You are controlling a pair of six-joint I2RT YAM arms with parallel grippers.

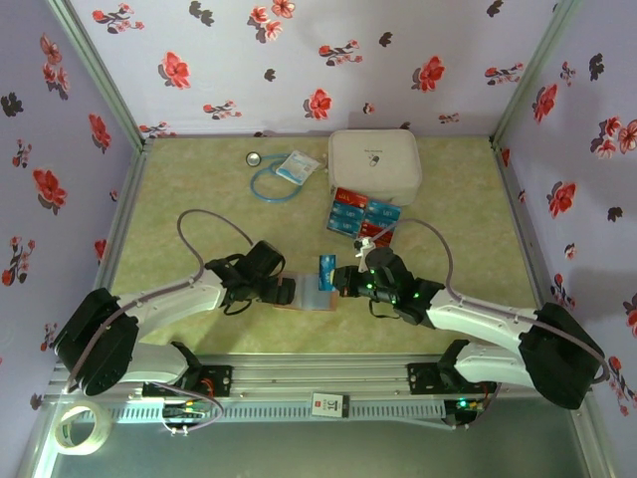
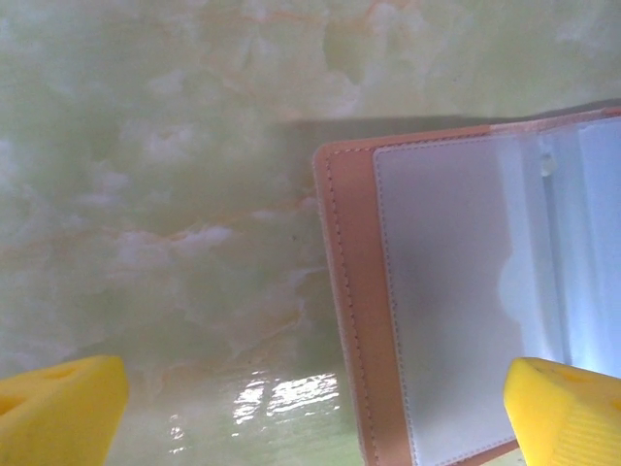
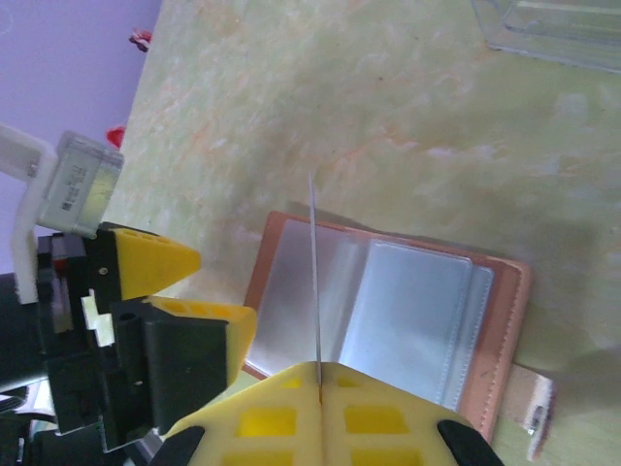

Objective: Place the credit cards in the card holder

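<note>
The card holder (image 1: pixel 307 298) lies open on the table, pinkish-brown with clear sleeves (image 3: pixel 408 311). My right gripper (image 3: pixel 320 374) is shut on a blue credit card (image 1: pixel 323 271), held upright above the holder and seen edge-on as a thin line (image 3: pixel 314 272) in the right wrist view. My left gripper (image 2: pixel 315 413) is open and low over the holder's left edge (image 2: pixel 349 320), one yellow finger (image 2: pixel 568 408) above the sleeve, the other (image 2: pixel 58 408) over bare table. More red and blue credit cards (image 1: pixel 360 214) sit in two rows in a clear tray behind.
A large white zip case (image 1: pixel 373 164) stands at the back, behind the card tray. A blue looped cord (image 1: pixel 267 181) and a small packet (image 1: pixel 297 166) lie to its left. A tape roll (image 1: pixel 80 428) hangs below the front rail.
</note>
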